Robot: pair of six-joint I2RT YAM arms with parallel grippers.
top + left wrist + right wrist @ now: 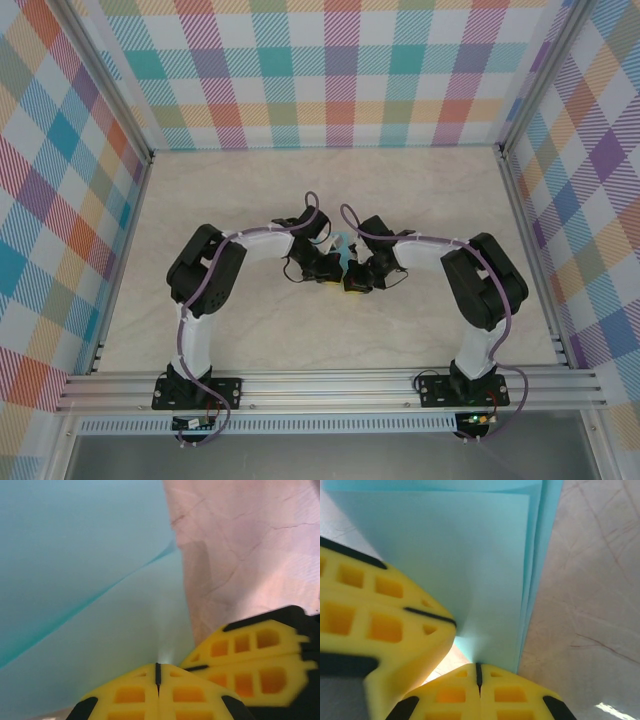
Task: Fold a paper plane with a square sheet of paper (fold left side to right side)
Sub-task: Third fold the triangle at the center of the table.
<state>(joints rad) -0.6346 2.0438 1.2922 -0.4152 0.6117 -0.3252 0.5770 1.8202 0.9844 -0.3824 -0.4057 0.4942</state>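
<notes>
The paper plane, turquoise and layered (several edges stacked, seen from the right wrist), lies mid-table. The left gripper is clamped onto its near edge, and the right gripper pinches it just beside. Beneath the plane is a beige marbled table; around it are plaid walls and aluminium rails.

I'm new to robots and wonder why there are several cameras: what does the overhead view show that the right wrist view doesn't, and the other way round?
Overhead: the whole left arm and right arm, the plaid walls, the rails round the table. Right wrist: the paper's layered edges close up, with the right gripper shut on it. Both: turquoise paper, marbled table, the left gripper beside the right.
</notes>
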